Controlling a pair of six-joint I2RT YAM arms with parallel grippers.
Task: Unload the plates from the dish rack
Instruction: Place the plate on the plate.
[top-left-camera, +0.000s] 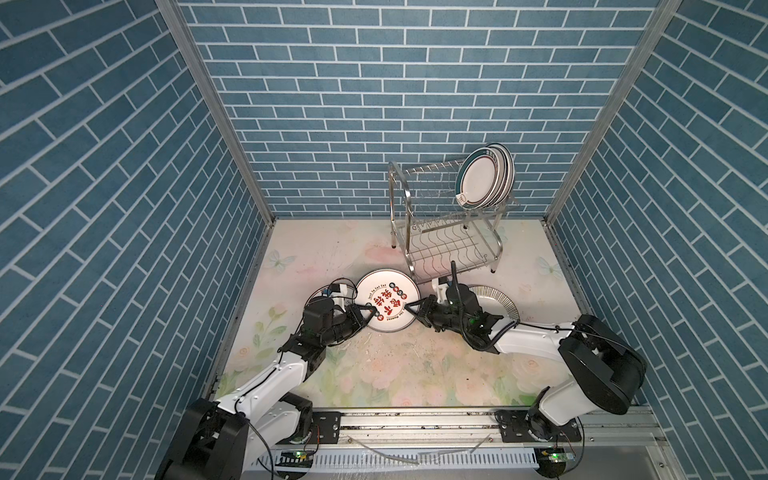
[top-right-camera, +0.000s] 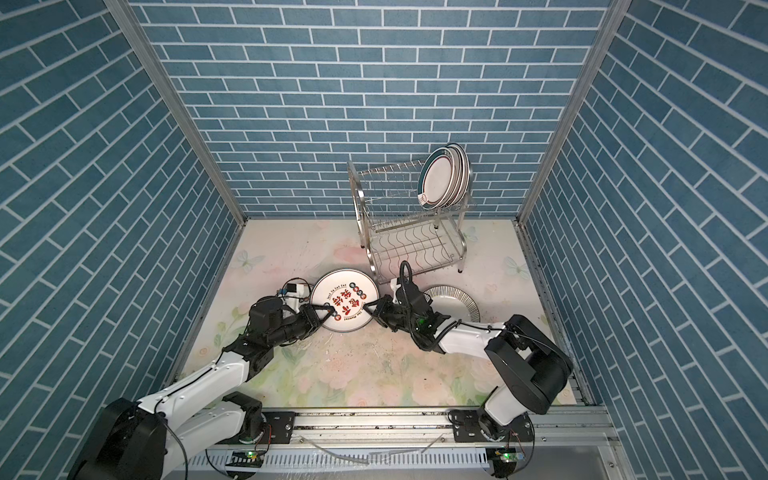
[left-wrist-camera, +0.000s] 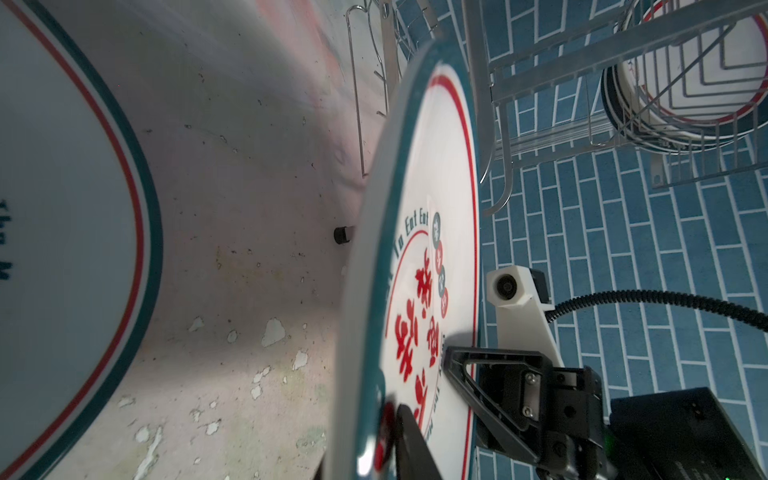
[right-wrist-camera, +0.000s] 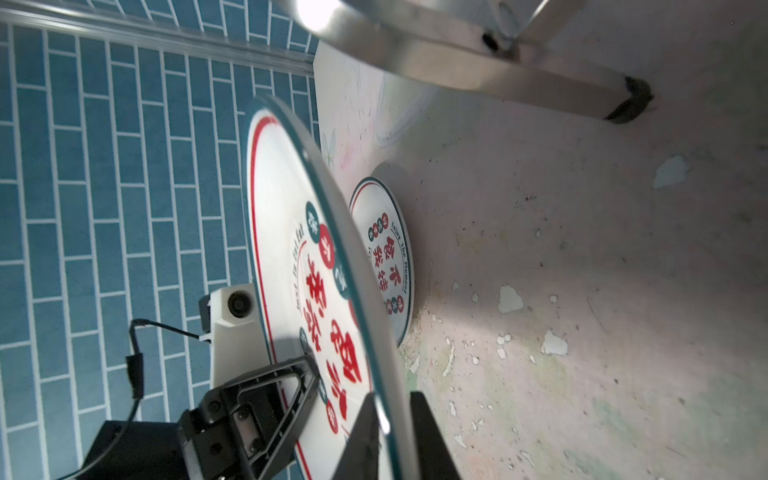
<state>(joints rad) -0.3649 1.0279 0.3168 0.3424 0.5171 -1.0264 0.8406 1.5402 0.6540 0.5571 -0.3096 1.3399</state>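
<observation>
While plates (top-left-camera: 484, 176) stand in the rack (top-left-camera: 444, 249), upper tier, left pincer (top-left-camera: 371, 310) clamps the lettered plate (top-left-camera: 382, 286); right pincer (top-left-camera: 409, 308): grip unclear.

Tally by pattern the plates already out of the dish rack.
Red-lettered plates: 2 (one held, one lying flat)
Black-striped plate: 1
Total: 3

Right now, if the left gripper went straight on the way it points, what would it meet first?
The red-lettered plate: its rim sits between the jaws of the left gripper. Further along that line, across the plate, stands the right gripper, though depth is unclear.
</observation>
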